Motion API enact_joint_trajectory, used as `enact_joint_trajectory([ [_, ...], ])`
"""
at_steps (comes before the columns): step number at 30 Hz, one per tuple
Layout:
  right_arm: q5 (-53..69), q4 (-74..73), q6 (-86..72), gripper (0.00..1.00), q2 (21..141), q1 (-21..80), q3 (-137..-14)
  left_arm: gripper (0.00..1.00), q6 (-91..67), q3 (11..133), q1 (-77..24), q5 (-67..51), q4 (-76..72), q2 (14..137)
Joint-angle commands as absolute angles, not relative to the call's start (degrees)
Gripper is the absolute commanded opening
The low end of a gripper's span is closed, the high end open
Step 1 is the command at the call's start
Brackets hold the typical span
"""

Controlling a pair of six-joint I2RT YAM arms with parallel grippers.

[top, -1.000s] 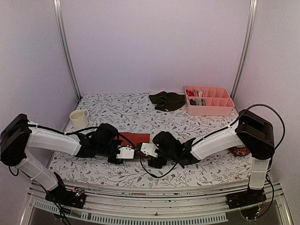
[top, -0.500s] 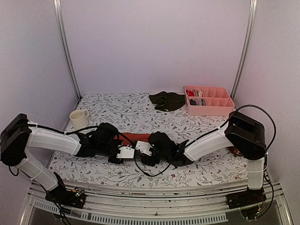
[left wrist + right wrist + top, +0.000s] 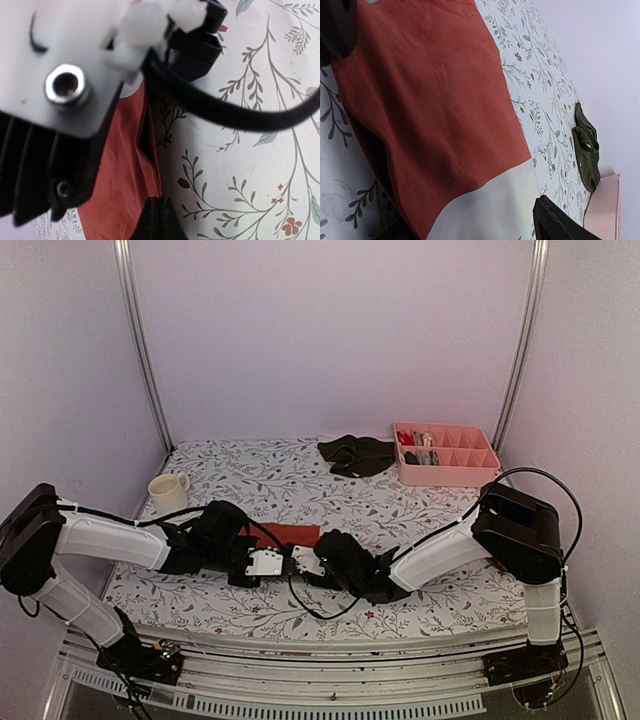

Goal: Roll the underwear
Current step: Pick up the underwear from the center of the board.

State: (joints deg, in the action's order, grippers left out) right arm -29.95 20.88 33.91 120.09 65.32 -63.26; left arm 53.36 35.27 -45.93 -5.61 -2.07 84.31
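A cream mug stands at the far left of the floral tablecloth, close behind the left arm. At the near middle the left gripper lies low, its jaws pressed together at the edge of the rust-red underwear. Whether cloth is nipped between them cannot be told. Facing it, almost touching, the right gripper stands wide over the same garment. Its white housing and a black cable block much of the left wrist's view. Farther back and to the right lies the dark olive underwear, just beside the pink divided tray.
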Motion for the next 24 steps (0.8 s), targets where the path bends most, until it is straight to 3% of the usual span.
enact_joint_trajectory([
  [1, -34.24, 14.66, 35.18, 0.67, 122.88, 65.08, -60.38, 0.00, 53.48, 33.81, -44.84, -7.07, -2.55, 82.31],
  [7, -32.52, 11.85, 34.12, 0.55, 120.81, 65.05, -58.58, 0.00, 53.68, 33.10, -44.36, -7.45, -2.72, 81.99],
  [15, -23.69, 5.48, 31.75, 0.10, 115.90, 65.13, -58.01, 0.00, 54.02, 32.30, -43.72, -7.57, -3.08, 81.63],
  [18, -21.12, 3.39, 31.00, 0.04, 114.32, 65.18, -58.17, 0.00, 54.27, 31.93, -43.39, -7.64, -3.08, 81.07],
  [24, -15.47, -1.55, 29.92, 0.02, 113.10, 65.15, -59.93, 0.00, 55.00, 31.54, -43.18, -7.87, -2.16, 79.73],
])
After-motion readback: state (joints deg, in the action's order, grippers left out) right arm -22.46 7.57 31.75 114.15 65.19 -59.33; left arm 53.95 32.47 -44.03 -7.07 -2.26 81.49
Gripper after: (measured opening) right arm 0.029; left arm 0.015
